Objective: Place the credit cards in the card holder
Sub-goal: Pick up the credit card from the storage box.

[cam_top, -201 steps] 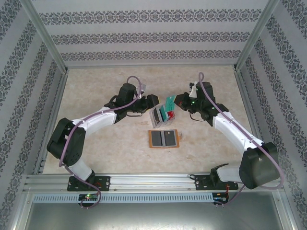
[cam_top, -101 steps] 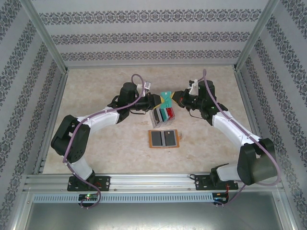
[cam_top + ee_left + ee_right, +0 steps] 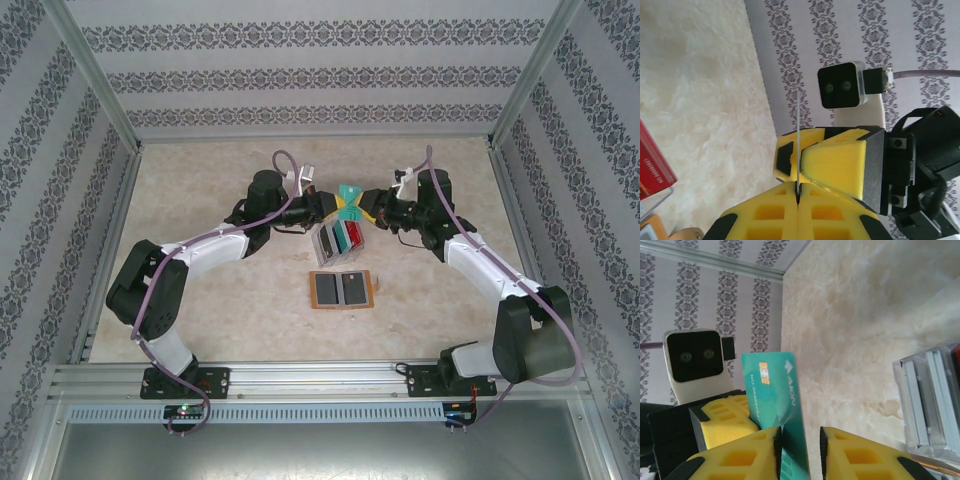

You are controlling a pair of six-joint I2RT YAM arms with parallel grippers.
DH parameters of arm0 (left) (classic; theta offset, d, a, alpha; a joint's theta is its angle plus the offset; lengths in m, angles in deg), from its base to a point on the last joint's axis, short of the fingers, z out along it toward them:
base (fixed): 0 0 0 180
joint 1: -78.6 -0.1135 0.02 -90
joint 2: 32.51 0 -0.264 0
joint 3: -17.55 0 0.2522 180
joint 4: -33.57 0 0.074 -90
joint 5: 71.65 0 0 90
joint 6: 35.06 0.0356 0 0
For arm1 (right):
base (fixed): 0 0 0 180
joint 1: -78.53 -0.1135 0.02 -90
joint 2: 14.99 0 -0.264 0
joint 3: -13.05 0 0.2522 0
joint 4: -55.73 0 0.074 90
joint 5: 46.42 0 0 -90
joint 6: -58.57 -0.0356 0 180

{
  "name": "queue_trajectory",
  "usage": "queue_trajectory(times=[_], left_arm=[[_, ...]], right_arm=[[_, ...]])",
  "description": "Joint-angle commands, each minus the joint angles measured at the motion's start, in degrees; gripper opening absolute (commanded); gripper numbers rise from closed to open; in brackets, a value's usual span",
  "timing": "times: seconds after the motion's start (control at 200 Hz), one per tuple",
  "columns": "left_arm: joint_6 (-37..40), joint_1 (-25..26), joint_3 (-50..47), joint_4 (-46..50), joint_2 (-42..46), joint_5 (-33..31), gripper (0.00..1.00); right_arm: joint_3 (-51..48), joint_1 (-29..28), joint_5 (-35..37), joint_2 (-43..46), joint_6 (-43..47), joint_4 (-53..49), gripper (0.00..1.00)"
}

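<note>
A teal credit card (image 3: 349,196) hangs in the air between the two grippers, above the table's middle. My left gripper (image 3: 335,205) is shut on one edge of it; in the left wrist view the card (image 3: 798,140) stands edge-on out of the closed jaws (image 3: 798,192). My right gripper (image 3: 362,203) is open around the card's other end. In the right wrist view the card (image 3: 772,385) leans on one pad with a gap to the other (image 3: 799,440). The orange-tan card holder (image 3: 342,289) lies open and flat nearer the bases. More credit cards, red and black among them, stand in a clear rack (image 3: 338,240).
The rack sits just below the grippers and just behind the card holder. Its clear wall (image 3: 930,405) is at the right of the right wrist view. A red card (image 3: 652,160) is at the left edge of the left wrist view. Patterned walls and metal posts ring the table.
The left gripper has closed on the teal card. The right gripper, which held it, has opened its jaws. Both grippers have drawn together and risen slightly above the rack.
</note>
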Motion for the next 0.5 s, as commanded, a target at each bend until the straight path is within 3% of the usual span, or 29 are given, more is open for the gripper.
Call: queue_trajectory(times=[0.0, 0.095, 0.205, 0.26, 0.315, 0.375, 0.495], left_arm=[[-2.0, 0.5, -0.8, -5.8, 0.9, 1.5, 0.00], [-1.1, 0.5, -0.9, -3.7, 1.5, 1.3, 0.01], [0.2, 0.5, -1.3, -0.5, 2.1, 0.1, 0.16], [2.2, 0.5, -1.3, 4.5, 3.0, -1.1, 0.35], [5.4, 0.5, -1.3, 12.2, 4.1, -3.3, 0.38], [10.4, 1.0, -0.9, 23.6, 6.0, -8.2, 0.50], [17.2, 3.4, -2.0, 39.4, 9.5, -18.4, 0.51]], right_arm=[[0.1, 0.6, -4.2, -1.2, -0.7, 3.9, 0.26], [0.1, 0.9, -4.9, -0.9, -0.4, 4.2, 0.16], [0.1, 1.4, -4.6, 0.3, 1.6, 2.1, 0.09], [-0.4, 1.5, -4.0, 1.2, 3.4, 0.1, 0.08], [-1.1, 1.6, -2.6, 2.3, 5.7, -3.3, 0.06], [-2.2, 1.2, 1.3, 3.9, 9.1, -8.4, 0.02], [-4.4, -2.5, 15.9, 9.0, 18.5, -21.3, 0.00]])
